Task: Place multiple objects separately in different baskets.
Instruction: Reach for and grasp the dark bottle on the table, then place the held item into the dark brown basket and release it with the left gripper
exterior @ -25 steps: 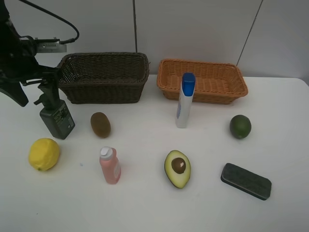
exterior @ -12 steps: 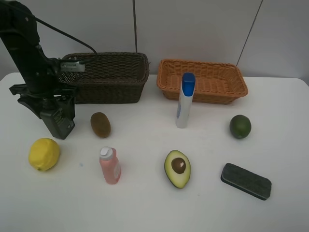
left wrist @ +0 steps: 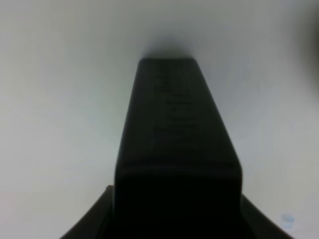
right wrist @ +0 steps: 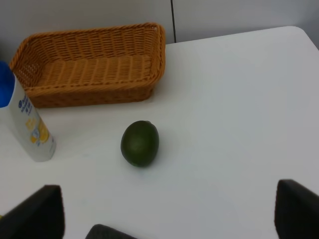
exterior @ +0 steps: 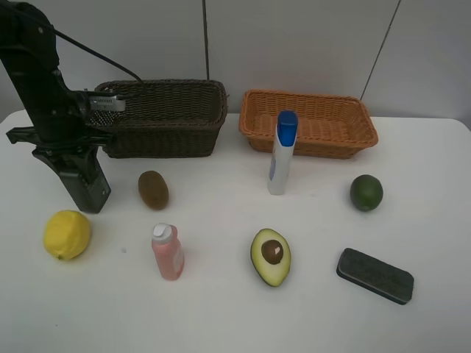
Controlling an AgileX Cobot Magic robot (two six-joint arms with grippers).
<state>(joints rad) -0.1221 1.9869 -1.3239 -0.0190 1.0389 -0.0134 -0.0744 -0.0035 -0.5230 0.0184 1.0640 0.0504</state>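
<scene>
White table (exterior: 221, 316) | left claw (exterior: 68, 153) grips dark green pump bottle (exterior: 88, 188) | right claw (right wrist: 169, 211) open

Top of the dark green pump bottle (exterior: 88, 185) hidden behind the left pincer (exterior: 72, 151), its grip not discernible; left wrist view blurred, bottle a dark mass cut by the edge; white blue-capped bottle (right wrist: 27, 124) cropped in right wrist view

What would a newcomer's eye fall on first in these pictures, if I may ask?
The black left arm at the left edge of the table stands out first, with its hand down over the top of the dark pump bottle. Next come a dark brown basket and an orange basket, side by side at the back. A tall blue-capped bottle stands upright in front of the orange one.
</scene>
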